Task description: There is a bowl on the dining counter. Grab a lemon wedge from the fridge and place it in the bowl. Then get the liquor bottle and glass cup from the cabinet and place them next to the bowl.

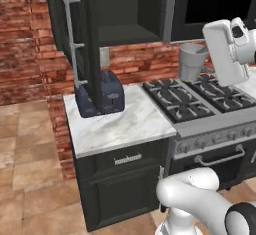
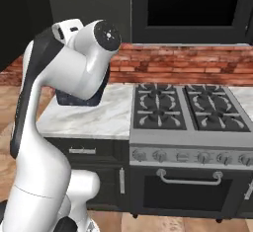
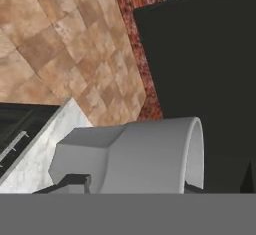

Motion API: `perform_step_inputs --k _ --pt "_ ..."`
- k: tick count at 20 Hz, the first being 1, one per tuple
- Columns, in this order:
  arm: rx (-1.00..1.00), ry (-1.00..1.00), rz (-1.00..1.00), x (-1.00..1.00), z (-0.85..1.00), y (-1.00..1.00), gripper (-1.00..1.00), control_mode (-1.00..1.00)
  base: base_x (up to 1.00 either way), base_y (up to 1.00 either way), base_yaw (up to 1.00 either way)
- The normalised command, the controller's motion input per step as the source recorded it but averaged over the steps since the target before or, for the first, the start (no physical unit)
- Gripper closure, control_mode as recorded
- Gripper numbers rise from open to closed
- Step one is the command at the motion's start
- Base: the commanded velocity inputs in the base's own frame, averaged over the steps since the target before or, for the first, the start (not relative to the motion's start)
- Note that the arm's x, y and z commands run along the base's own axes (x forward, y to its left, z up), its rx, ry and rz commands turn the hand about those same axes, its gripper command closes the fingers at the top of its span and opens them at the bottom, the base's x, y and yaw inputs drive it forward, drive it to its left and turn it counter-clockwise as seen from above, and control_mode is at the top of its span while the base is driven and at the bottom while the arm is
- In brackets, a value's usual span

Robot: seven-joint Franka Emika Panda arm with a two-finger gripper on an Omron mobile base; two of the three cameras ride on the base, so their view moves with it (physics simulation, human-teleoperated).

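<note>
The glass cup (image 1: pixel 192 61), a grey opaque tumbler, hangs in the air above the stove's back left burners. My gripper (image 1: pixel 202 54) is shut on it from the right, below the white hand. In the hand view the glass cup (image 3: pixel 150 154) lies sideways and large between my dark fingertips (image 3: pixel 72 181). The black wall cabinet (image 1: pixel 125 9) stands open at the upper left, its inside bare, and its door (image 1: pixel 92 44) with a long silver bar handle swings out over the counter. The bowl, the dining counter, the lemon wedge, the fridge and the liquor bottle are out of view.
A dark blue toaster (image 1: pixel 100 96) sits on the marble worktop (image 1: pixel 125 124) under the open door. The gas stove (image 1: pixel 200 99) with oven below lies to the right. A brick wall runs behind, and tiled floor lies to the left. My arm's elbow (image 2: pixel 84 63) blocks the right base view's left half.
</note>
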Motion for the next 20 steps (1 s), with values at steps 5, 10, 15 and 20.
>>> perform_step_inputs --k 5,10,15,20 --pt "0.0 0.0 0.0 0.0 0.0 0.0 1.0 1.0 -0.66 -0.97 0.0" --pt "0.0 0.0 0.0 0.0 0.0 0.0 1.0 1.0 -0.31 -0.88 -0.32" --pt "0.0 0.0 0.0 0.0 0.0 0.0 1.0 1.0 -0.13 -0.65 -0.66" --pt "0.0 0.0 0.0 0.0 0.0 0.0 1.0 1.0 -0.14 -0.59 -0.67"
